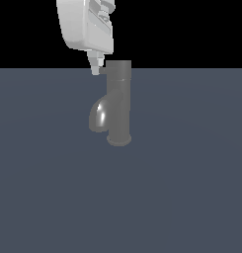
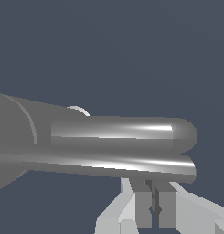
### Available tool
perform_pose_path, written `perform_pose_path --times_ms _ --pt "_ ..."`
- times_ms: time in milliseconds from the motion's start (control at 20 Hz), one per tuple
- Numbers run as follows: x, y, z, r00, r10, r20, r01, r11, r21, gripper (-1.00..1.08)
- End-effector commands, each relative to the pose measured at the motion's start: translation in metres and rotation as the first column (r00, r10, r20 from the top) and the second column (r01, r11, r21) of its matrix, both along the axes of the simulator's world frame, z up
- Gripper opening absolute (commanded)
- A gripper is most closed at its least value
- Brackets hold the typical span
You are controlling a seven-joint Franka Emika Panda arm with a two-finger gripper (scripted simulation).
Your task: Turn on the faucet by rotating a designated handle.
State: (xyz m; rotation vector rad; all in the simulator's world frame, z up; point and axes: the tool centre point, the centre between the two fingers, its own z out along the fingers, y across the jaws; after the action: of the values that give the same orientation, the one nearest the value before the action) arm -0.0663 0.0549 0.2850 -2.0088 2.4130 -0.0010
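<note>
The gripper [image 1: 96, 67], fingers nearly together and clamping nothing, sits at the faucet [image 1: 118, 106] cap's 9 o'clock side, apparently to push the handle [image 2: 125, 130] around.

No text, label or number is readable on anything here

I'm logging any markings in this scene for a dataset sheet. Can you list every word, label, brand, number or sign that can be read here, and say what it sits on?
None: no readable text in either view.
The faucet is plain grey metal, no brand or hot/cold mark.
The handle shows only highlights.
The gripper is plain white, with no label showing.
The floor is bare.
</note>
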Motion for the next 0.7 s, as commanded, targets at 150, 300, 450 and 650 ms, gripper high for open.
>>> perform_pose_path --times_ms 150,300,450,650 --pt "-0.005 -0.045 0.000 1.000 -0.019 -0.001 0.019 1.000 -0.001 -1.00" --pt "-0.008 -0.064 0.000 1.000 -0.020 -0.001 0.020 1.000 -0.001 -1.00" --pt "-0.011 -0.084 0.000 1.000 -0.021 -0.002 0.021 1.000 -0.001 -1.00" --pt "-0.005 -0.069 0.000 1.000 0.008 0.000 -0.008 1.000 -0.001 -1.00"
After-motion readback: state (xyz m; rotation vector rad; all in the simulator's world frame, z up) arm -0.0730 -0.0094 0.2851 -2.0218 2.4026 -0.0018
